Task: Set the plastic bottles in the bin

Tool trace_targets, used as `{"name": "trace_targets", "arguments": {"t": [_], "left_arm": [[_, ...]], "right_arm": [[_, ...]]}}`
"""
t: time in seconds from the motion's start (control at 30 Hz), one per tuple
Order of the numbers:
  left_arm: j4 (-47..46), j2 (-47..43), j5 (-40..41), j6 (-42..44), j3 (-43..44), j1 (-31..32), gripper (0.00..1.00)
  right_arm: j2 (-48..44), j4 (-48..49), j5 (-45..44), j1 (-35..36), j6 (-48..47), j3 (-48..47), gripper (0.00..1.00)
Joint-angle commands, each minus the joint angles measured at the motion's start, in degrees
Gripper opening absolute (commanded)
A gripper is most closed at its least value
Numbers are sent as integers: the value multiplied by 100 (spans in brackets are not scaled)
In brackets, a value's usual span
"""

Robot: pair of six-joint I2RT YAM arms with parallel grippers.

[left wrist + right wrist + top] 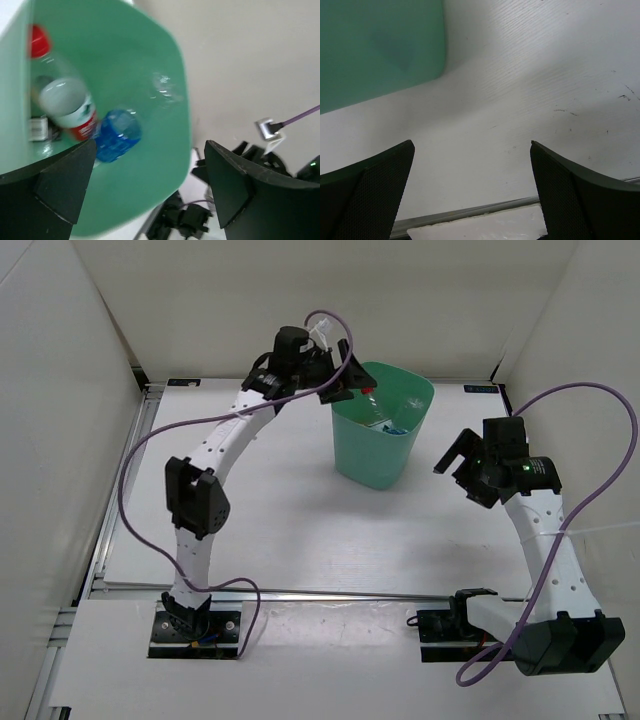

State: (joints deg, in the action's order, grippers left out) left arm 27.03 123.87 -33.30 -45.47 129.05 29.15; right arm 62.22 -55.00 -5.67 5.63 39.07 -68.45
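Observation:
The mint-green bin (375,455) stands at the back middle of the table. My left gripper (343,388) hangs open and empty over its left rim. In the left wrist view my left gripper (150,147) looks down into the bin (150,190). Inside lie a clear bottle with a red cap, a bottle with a red-and-white label and a blue-labelled bottle (117,134). A dark shape (39,129) at the bin's wall is too unclear to name. The orange bottle is not in view. My right gripper (456,468) is open and empty to the right of the bin, above the bare table (520,90).
White walls enclose the table on the left, back and right. A metal rail (470,212) runs along the table's front edge. The bin's outer wall (380,45) fills the upper left of the right wrist view. Purple cables loop from both arms.

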Motion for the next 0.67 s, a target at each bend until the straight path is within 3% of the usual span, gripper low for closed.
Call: {"name": "trace_targets", "arguments": {"t": [0.0, 0.1, 0.13, 0.17, 0.27, 0.4, 0.63], "left_arm": [[48, -1530, 638, 687, -1357, -338, 100], [110, -2795, 2016, 1180, -2583, -506, 100], [110, -3112, 2447, 1364, -3344, -567, 100], [110, -3428, 3338, 1427, -3726, -568, 100], [110, -4780, 4826, 1567, -5010, -621, 100], [110, -5827, 6182, 1769, -6241, -734, 100], [110, -6604, 8115, 2016, -7666, -788, 100]], "right_arm": [[-78, -45, -22, -18, 110, -248, 100], [-16, 33, 442, -18, -136, -468, 100], [-16, 103, 531, -18, -197, -555, 100], [-16, 165, 645, -18, -198, -556, 100], [-16, 323, 1101, -18, -461, -556, 100], [-140, 464, 1455, -18, -821, -372, 100], [-394, 280, 911, -18, -726, 67, 100]]}}
